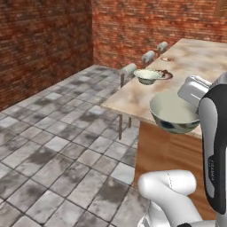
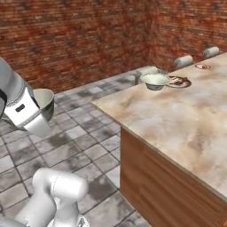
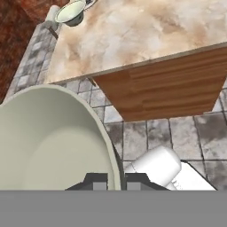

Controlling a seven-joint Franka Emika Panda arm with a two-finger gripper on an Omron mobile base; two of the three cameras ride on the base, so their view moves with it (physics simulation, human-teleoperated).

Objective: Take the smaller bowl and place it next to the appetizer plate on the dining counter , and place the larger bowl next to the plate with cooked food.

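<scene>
Left base view: you're carrying the small bowl in the claw, pinched by its rim, hanging just off the near corner of the counter, above the floor and wood base. The appetizer plate sits far along the top, well beyond the big bowl and the food plate beside it, so your drop spot lies ahead of the claw, up the counter's long axis. Big bowl looks empty; food plate carries some dark food, too small to name. Right base view: small bowl shows behind the wrist at the left, well apart from the counter edge, inside plain cream, nothing in it. Big bowl touches or nearly touches the food plate, so that half of the task looks done. Appetizer plate is further back near the stools, w/ a tiny morsel on it. Hand view: claw is pressed together on the small bowl's rim, one finger inside, one outside. Bowl is empty. Counter lies ahead; big bowl at the far corner. You'll need to travel along the counter before lowering.
</scene>
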